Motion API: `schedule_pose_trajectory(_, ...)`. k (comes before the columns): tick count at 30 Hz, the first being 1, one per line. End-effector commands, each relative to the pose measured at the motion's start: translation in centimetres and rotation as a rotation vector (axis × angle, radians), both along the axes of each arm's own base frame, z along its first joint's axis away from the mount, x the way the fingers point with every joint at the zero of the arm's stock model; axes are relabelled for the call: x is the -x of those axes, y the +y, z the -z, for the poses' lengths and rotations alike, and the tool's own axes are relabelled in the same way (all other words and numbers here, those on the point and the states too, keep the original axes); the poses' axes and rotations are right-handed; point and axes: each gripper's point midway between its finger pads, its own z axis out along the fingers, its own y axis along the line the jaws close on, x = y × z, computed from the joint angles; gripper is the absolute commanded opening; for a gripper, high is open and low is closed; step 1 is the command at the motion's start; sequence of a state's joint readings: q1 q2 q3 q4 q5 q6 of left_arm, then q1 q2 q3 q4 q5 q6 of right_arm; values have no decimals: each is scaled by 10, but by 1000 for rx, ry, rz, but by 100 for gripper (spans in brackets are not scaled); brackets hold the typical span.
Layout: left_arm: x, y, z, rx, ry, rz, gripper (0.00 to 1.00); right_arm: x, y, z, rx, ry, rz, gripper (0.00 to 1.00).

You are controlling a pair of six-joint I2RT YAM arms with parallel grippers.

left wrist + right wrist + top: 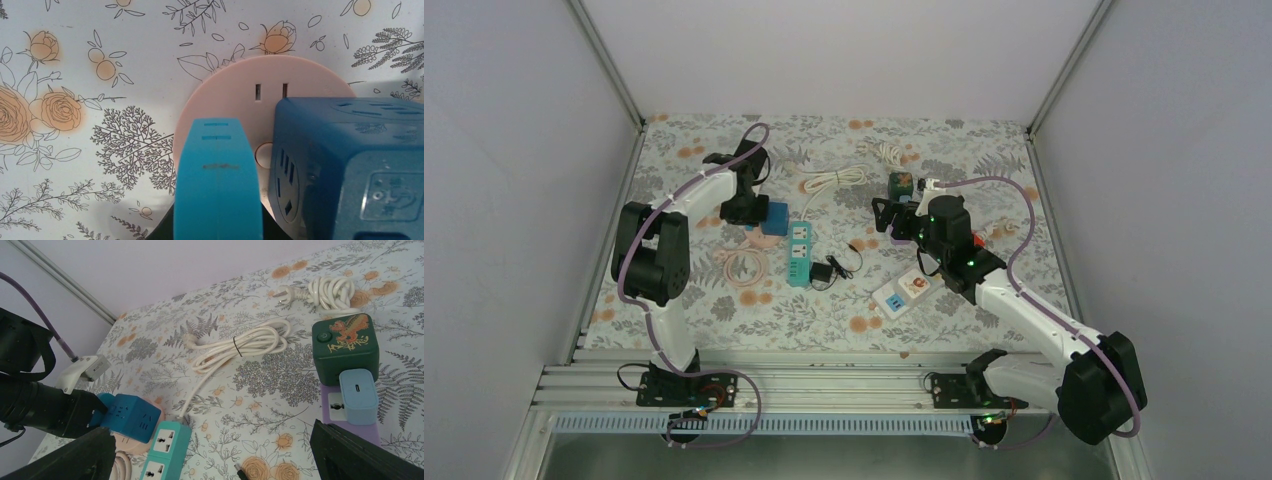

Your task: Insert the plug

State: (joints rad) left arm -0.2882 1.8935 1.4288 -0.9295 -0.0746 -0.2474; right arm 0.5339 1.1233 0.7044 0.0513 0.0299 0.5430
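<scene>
The flat tablecloth (824, 310) is white with grey leaves and orange flowers. The plastic socket cube (350, 165) is dark blue. The round flat socket (225, 95) is pale pink. The long power strip (799, 253) is blue-green. The dark green cube (345, 347) has an orange dragon picture. The small charger (358, 396) is light blue. The looped cord (245, 342) is white.

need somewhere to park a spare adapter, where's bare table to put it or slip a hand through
Bare cloth: the near strip between the teal power strip and the front rail; the far-right corner beyond the green cube. Crowded: the middle, around the blue cube socket, white cable and white strip.
</scene>
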Motion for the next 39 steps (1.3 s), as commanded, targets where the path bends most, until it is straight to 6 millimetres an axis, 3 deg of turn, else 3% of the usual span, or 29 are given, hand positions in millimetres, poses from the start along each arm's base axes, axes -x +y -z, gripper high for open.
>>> schedule_pose_trajectory(1, -3, -3, 7, 10, 8, -7, 2, -2, -3, 2, -3, -8, 9, 100)
schedule_pose_trajectory(12, -13, 2, -1, -25, -45, -24, 2, -3, -3, 3, 1, -8, 10, 100)
schedule_pose_trajectory(39, -7, -3, 20, 14, -44, -8, 2, -4, -3, 4, 1, -7, 12, 100)
